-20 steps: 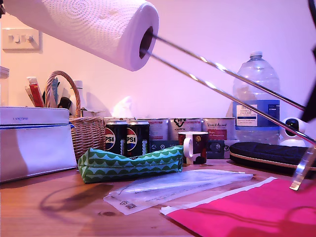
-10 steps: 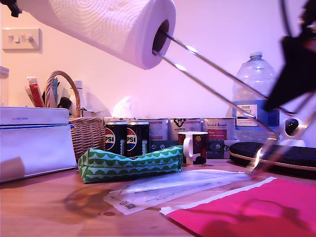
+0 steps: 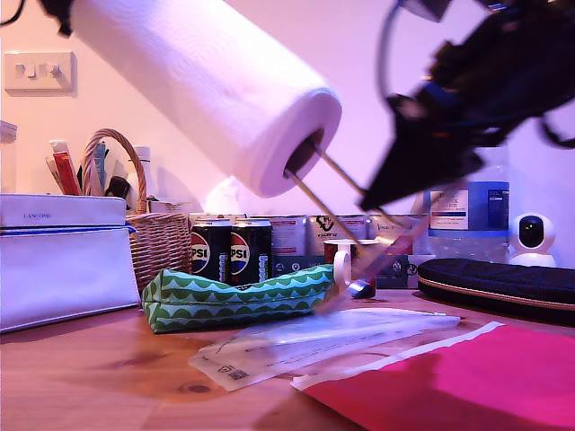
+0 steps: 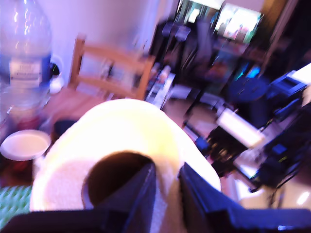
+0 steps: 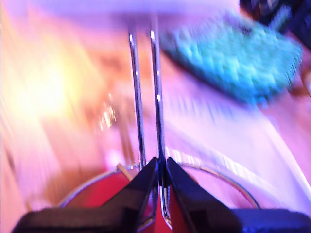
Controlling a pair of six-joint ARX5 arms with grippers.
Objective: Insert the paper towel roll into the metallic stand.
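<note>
Roll (image 3: 211,94) held aloft and tilted, first claw (image 4: 166,182) pinching its wall at the core, stand (image 3: 337,199) rods already entering the lower core, second claw (image 5: 162,171) pinching them near the ring base.

Exterior view: sits low, just above the wooden table (image 3: 99,377), looking level across it toward the wall; both arms appear overhead.
First wrist view: looks along my first gripper (image 4: 167,187), very close to the paper towel roll (image 4: 121,145); a room lies blurred beyond.
Second wrist view: looks along my second gripper (image 5: 162,175), down the metallic stand (image 5: 145,97) toward the table; heavily blurred.
Shared: roll, stand and green pouch (image 3: 238,296) appear in the exterior view and a wrist view.
</note>
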